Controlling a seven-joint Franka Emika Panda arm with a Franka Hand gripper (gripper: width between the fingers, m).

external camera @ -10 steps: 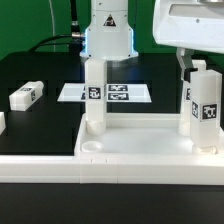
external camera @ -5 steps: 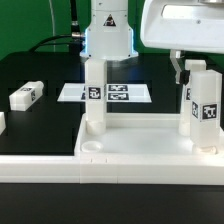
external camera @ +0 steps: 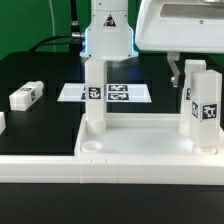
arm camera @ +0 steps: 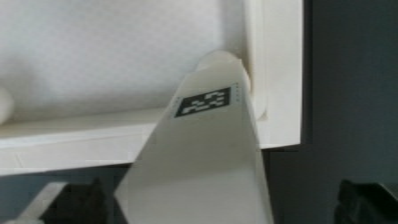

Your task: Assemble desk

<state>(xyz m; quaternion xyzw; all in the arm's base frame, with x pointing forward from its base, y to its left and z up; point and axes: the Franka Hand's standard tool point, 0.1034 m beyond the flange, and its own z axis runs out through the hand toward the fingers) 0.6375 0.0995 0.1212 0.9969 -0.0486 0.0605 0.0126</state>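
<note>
In the exterior view the top (external camera: 130, 165) lies along the worktop's near edge. A leg (external camera: 205, 110) stands upright in its corner at the exterior view's right, and the gripper (external camera: 194, 68) hangs over that leg, jaws at full width and holding nothing, one finger (external camera: 175, 72) clear of the leg's side. In the wrist view the leg (arm camera: 199, 150) rises from the corner of the rim (arm camera: 276, 50) and passes between the dark fingertips (arm camera: 71, 200), touching neither. Its long axis lies along the gripper's approach line, so I judge a grip needs only the jaws closing.
</note>
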